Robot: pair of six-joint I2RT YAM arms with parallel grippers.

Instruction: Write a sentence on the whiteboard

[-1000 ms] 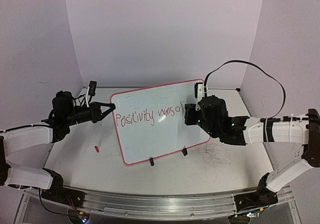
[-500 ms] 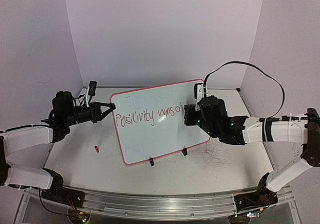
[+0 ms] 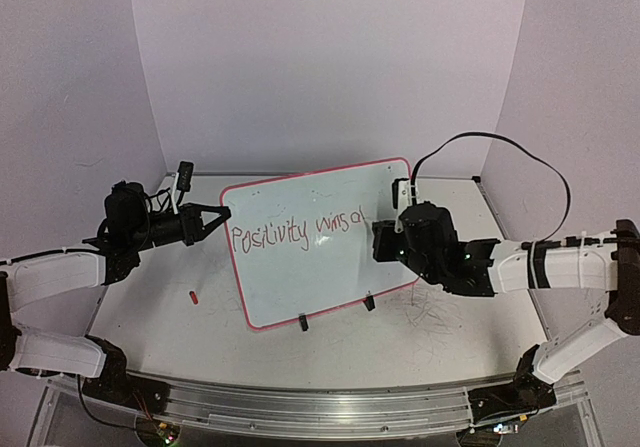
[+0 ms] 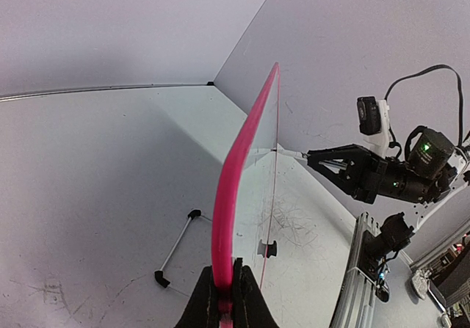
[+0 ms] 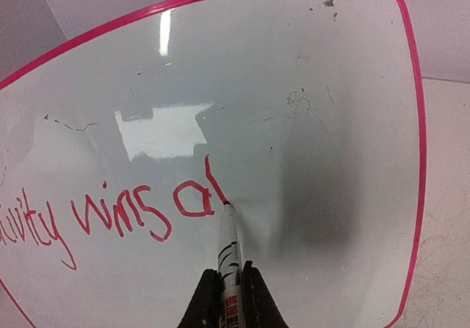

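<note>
– Reading off the whiteboard (image 3: 300,277) now: the sentence (image 3: 290,234) says "Positivity wins al" in thin red-pink lettering, one line, sloping slightly up to the right.

– And the right wrist camera catches only the tail of it, "ivity wins al"; the start is cut off at the left edge.

– Anything legible on the marker (image 5: 229,243)?

– White barrel, a red and black label, but the print is too small and too blurred to make out. Its tip touches the board just under the last stroke.

– Right pincer (image 5: 229,277)?

– Clamped on that marker, fingers tight on both sides of the barrel. From above, the marker's front end shows between the pincer and the board.

– Left pincer (image 4: 226,288)?

– Closed on the board's pink rim at its left edge; the wrist view looks straight along that rim, so the written face is hidden there.

– Where does the board stand?

– Mid-surface, upright and leaning back a little, on two small black clip feet (image 3: 303,322) at its lower edge. A thin wire leg (image 4: 176,247) shows behind it.

– And around it?

– A white surface (image 3: 160,317) with faint dark scribbles (image 3: 435,312) in front of the right arm, and a small red piece (image 3: 192,295) lying alone near the left arm; I can't tell what it is. Pale lilac walls (image 3: 320,67) close in on three sides, and a black cable (image 3: 520,157) loops above the right arm.
</note>
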